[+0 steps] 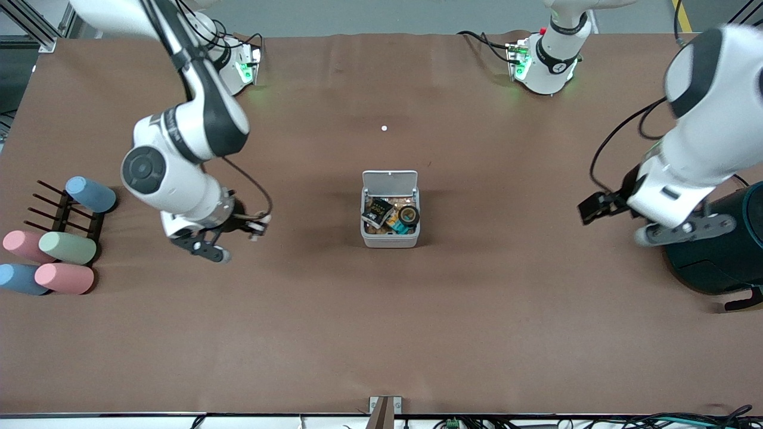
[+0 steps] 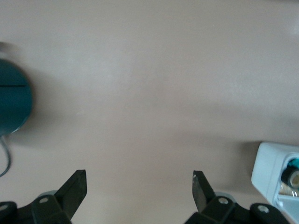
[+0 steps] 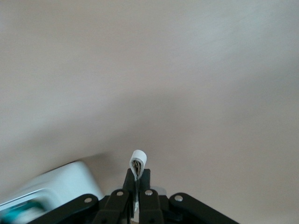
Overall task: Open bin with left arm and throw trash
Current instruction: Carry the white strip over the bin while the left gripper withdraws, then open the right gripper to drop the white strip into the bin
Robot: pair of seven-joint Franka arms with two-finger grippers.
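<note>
Two grippers are up over the table from where I sit. My right gripper (image 1: 257, 225) hangs over bare mat toward the right arm's end, and its fingers are pinched together on the white band (image 3: 138, 162); in the right wrist view the band's loop sticks out past the closed fingertips. Taking that gripper as the dial's centre in the front view, the bin (image 1: 390, 238) sits at about 3 o'clock, well apart from it. A corner of the bin (image 3: 60, 184) shows in the right wrist view too.

The bin stands mid-table with its lid (image 1: 390, 179) swung open and standing at the bin's 12 o'clock edge. Inside I can see the black packet (image 1: 378, 210) and the tape roll (image 1: 409, 214), side by side, on top of some other scraps, one of them teal. So several trash items are in the bin and the band is in my right hand.

My left gripper (image 1: 593, 206) hovers over the mat toward the left arm's end, fingers (image 2: 74, 189) spread wide apart and holding nothing. From it, the bin lies at roughly 9 o'clock in the front view, well apart; the left wrist view catches only a bin corner (image 2: 268, 170). The teal container (image 1: 724, 250) stands just beside that arm, at about 4 o'clock from the left gripper.

A white dot (image 1: 384, 127) lies on the mat at 12 o'clock from the bin. A rack (image 1: 65, 214) with pastel cylinders sits at the right arm's end.
</note>
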